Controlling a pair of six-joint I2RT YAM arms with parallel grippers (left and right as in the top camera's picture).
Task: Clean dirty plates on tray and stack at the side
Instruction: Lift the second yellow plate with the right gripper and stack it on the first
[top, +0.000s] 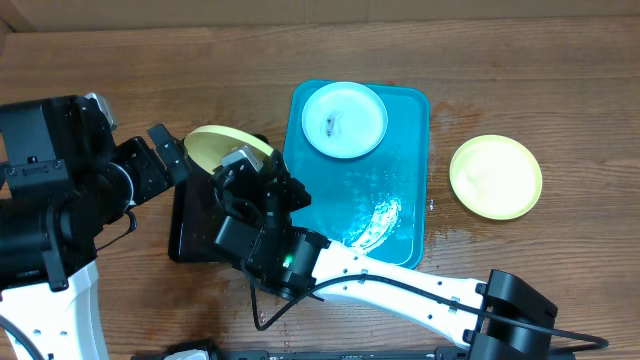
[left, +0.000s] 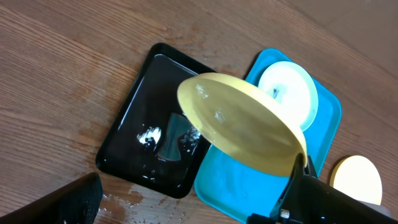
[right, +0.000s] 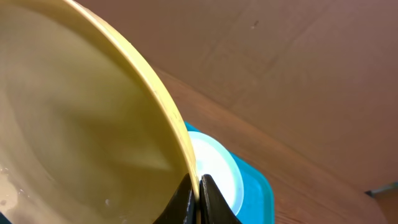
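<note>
Over the black tray (left: 130, 112) at 9 o'clock, right fingers (right: 184, 200) clench a wet yellow plate (top: 215, 148) mid-rinse, left fingers (left: 68, 199) released; next it likely needs stacking on the 3 o'clock plate (top: 495, 177).

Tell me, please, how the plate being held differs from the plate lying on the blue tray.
The yellow-green plate hangs tilted in the right hand; the white plate lies flat on the blue tray. The white plate has a dark central smear; the yellow-green plate shows only droplets. Both are round.
</note>
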